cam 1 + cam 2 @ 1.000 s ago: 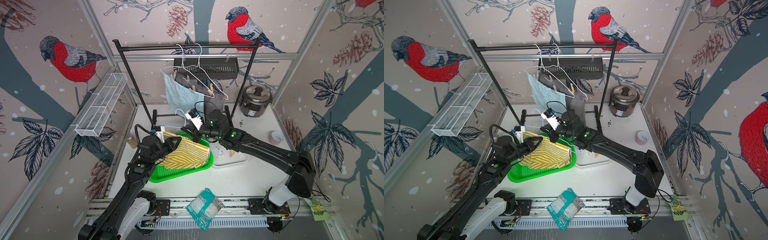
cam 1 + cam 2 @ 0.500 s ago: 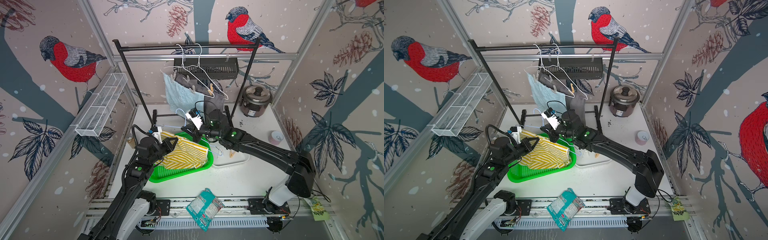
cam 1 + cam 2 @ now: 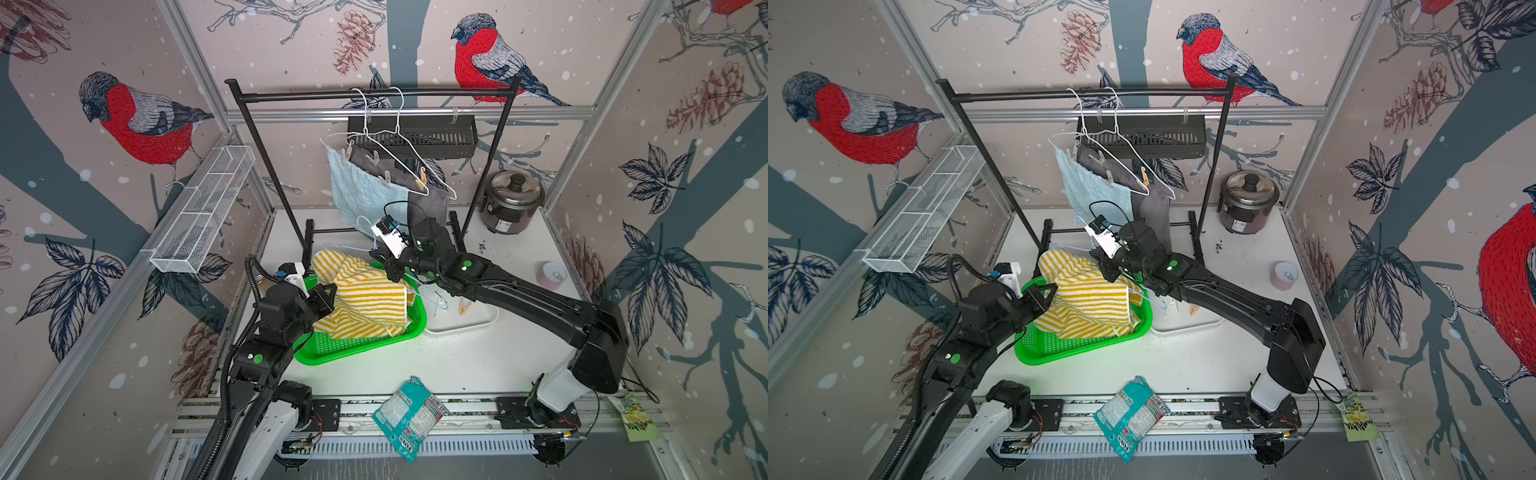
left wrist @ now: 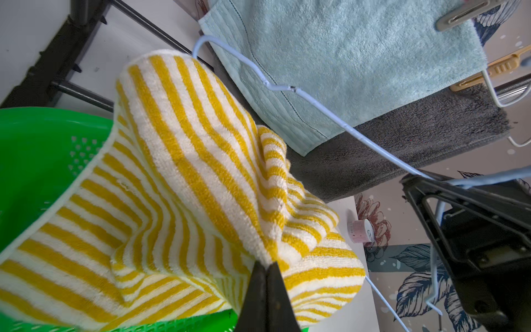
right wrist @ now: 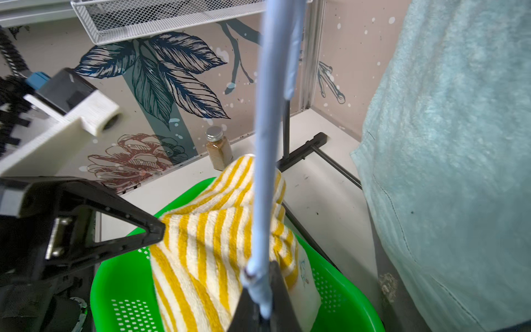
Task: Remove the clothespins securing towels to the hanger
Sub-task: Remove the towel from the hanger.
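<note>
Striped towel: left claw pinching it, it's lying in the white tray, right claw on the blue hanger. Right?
No: the striped towel lies in the green basket, not the white tray beside it, as both top views show. The left claw is shut on it and the right claw on the blue hanger.

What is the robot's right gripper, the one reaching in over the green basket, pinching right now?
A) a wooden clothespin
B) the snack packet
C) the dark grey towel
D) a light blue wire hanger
D: the right wrist view shows the right gripper shut on the light blue wire hanger, whose wire runs straight out from between its tips.
</note>
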